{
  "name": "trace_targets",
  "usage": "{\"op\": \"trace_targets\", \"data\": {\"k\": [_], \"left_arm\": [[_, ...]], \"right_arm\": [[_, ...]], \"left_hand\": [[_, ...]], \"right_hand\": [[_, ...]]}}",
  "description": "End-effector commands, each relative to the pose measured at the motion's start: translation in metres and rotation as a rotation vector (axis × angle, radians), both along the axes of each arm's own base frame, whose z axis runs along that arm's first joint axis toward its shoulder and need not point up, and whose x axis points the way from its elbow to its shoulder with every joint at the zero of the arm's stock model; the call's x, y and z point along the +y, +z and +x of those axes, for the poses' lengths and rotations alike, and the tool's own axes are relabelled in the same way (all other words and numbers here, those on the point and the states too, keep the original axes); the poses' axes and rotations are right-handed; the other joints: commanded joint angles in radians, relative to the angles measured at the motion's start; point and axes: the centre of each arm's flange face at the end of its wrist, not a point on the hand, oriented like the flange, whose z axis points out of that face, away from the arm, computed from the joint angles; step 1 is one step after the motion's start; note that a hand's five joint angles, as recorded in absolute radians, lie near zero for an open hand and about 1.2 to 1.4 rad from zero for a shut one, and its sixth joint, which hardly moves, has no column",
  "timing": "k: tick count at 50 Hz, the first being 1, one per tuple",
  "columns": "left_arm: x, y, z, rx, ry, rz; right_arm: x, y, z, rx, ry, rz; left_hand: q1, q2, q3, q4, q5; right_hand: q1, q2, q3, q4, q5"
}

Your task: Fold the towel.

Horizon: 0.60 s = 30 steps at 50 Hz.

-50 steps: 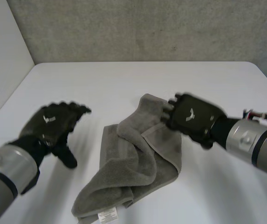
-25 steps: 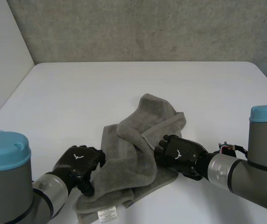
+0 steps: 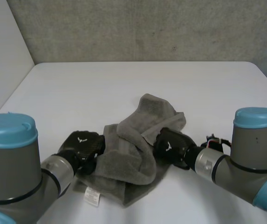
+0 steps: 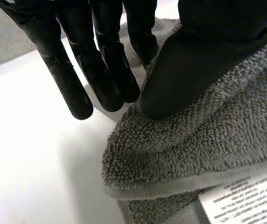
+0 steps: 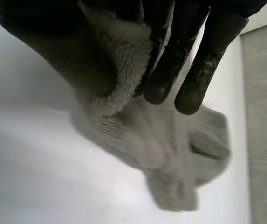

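A grey terry towel (image 3: pixel 135 149) lies crumpled in a loose heap on the white table (image 3: pixel 124 88). My left hand (image 3: pixel 81 145) is at its left edge, near the corner with the white label (image 3: pixel 92 197). In the left wrist view the thumb (image 4: pixel 198 56) presses the towel (image 4: pixel 208 149) against the fingers (image 4: pixel 100 74), beside the label (image 4: pixel 245 200). My right hand (image 3: pixel 170 144) is at the towel's right edge. In the right wrist view this hand (image 5: pixel 49 37) pinches a fold of towel (image 5: pixel 119 60) between thumb and fingers, and the rest trails away below it.
The table's far half is bare white up to the grey back wall (image 3: pixel 147 28). A pale side wall (image 3: pixel 3 51) stands along the left edge. Both forearms (image 3: pixel 12 168) reach in from the near side.
Both hands have come in low to the towel's near sides and closed on its edges. The near end has bunched up and the label has shifted left.
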Motion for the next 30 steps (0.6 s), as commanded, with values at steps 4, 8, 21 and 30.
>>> {"op": "trace_targets", "data": {"k": [4,8,21,30], "left_arm": [[-0.049,0.036,-0.026,0.038,-0.01,-0.17],[-0.114,0.141,-0.037,0.156,0.086,-0.54],[-0.138,0.209,-0.018,0.348,0.27,-0.821],[-0.136,0.088,-0.025,0.168,0.176,-0.517]], "right_arm": [[-0.106,0.124,0.023,-0.309,-0.256,-0.509],[-0.13,0.198,0.017,-0.644,-0.36,-0.628],[-0.108,0.197,-0.009,-0.741,-0.427,-0.277],[-0.094,0.123,-0.014,-0.569,-0.515,-0.054]], "left_hand": [[0.229,0.182,0.182,0.181,0.207],[0.229,0.182,0.182,0.181,0.207],[0.229,0.182,0.182,0.181,0.207],[0.229,0.182,0.182,0.181,0.207]], "right_hand": [[0.103,0.109,0.117,0.112,0.102],[0.103,0.109,0.117,0.112,0.102],[0.103,0.109,0.117,0.112,0.102],[0.103,0.109,0.117,0.112,0.102]]}}
